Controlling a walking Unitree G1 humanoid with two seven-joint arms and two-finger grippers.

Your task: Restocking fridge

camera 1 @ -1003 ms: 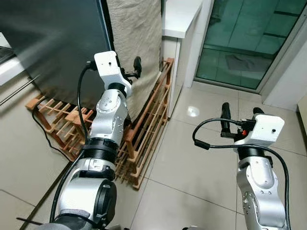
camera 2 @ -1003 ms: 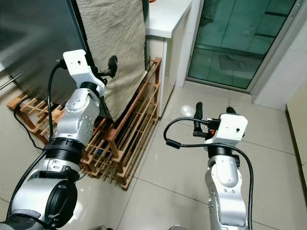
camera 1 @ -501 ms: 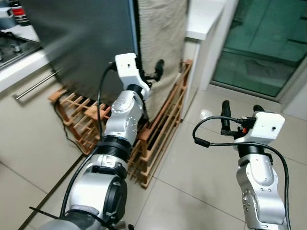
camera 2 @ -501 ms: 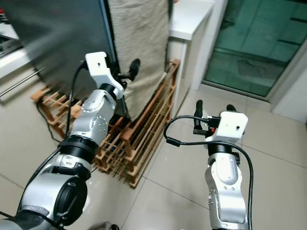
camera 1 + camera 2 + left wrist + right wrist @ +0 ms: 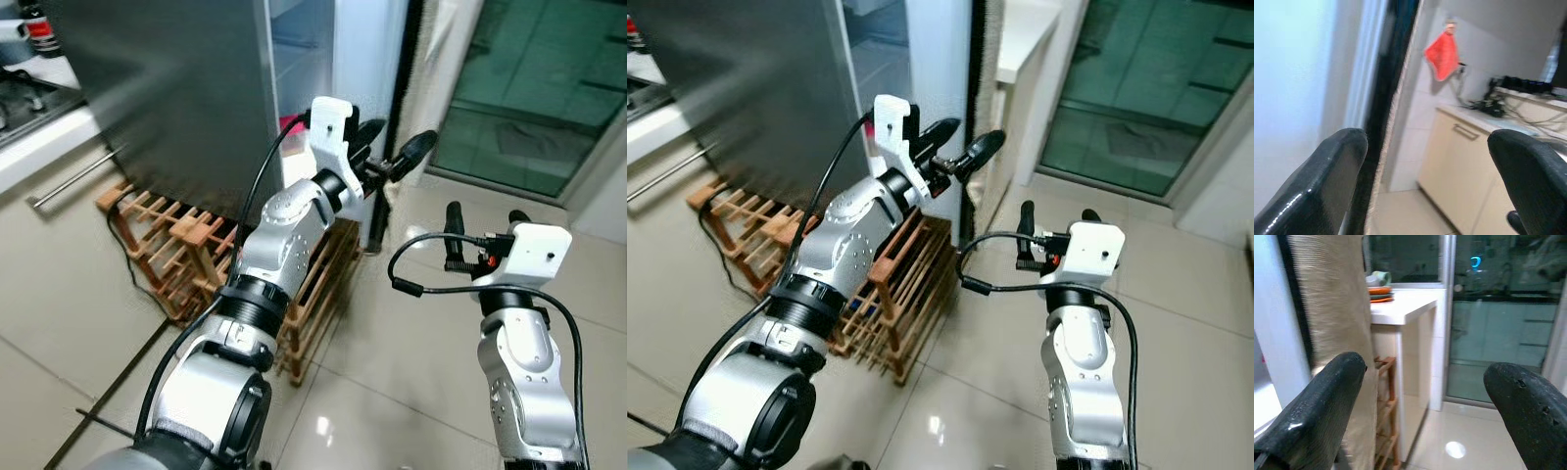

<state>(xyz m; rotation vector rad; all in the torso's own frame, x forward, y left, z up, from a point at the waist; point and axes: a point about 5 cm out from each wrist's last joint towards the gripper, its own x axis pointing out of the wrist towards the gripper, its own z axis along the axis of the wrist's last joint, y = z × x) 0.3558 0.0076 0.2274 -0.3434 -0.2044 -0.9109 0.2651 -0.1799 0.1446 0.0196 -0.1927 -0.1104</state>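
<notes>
Fridge (image 5: 186,108) stands at the left with its door (image 5: 367,88) swung open, pale interior showing. Left gripper (image 5: 392,157) is raised at the door's edge, fingers spread and holding nothing. Right gripper (image 5: 480,227) hovers over the tiled floor (image 5: 392,333), fingers spread, empty. A wooden rack (image 5: 186,255) sits at the fridge's base.

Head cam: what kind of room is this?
Most likely a home kitchen. A tall steel fridge stands with its door ajar, a white counter holds dishes, and a stovetop sits at the far left. The left gripper is raised by the fridge opening.
</notes>
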